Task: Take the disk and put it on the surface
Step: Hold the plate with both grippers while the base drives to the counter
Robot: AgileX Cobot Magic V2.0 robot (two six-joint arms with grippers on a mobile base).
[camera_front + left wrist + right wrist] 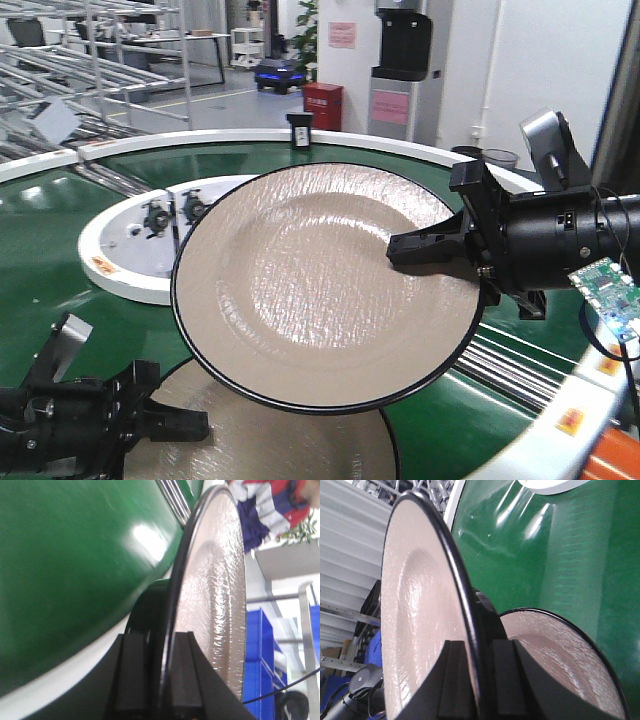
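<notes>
The right gripper (405, 250) clamps the right rim of the raised disk (310, 290), which is tilted above the conveyor belt (40, 260). The left gripper (195, 425) clamps the left rim of the lower disk (280, 445), which sits in front of and beneath the raised disk. The central platform (115, 245) lies behind, to the left.

**Front view:** set high behind both arms, facing forward and down over the belt (40, 250). Mid-range. It takes in the left gripper (200, 425), right gripper (395, 250), raised disk (300, 290) and lower disk (280, 440).

**Left wrist view:** mounted just behind the left gripper, looking along it. Very close. Lower disk edge-on, belt beside it.

**Right wrist view:** same mounting on the right gripper. Raised disk edge-on, lower disk and belt beyond.

**Shared by all three:** belt, lower disk.
</notes>
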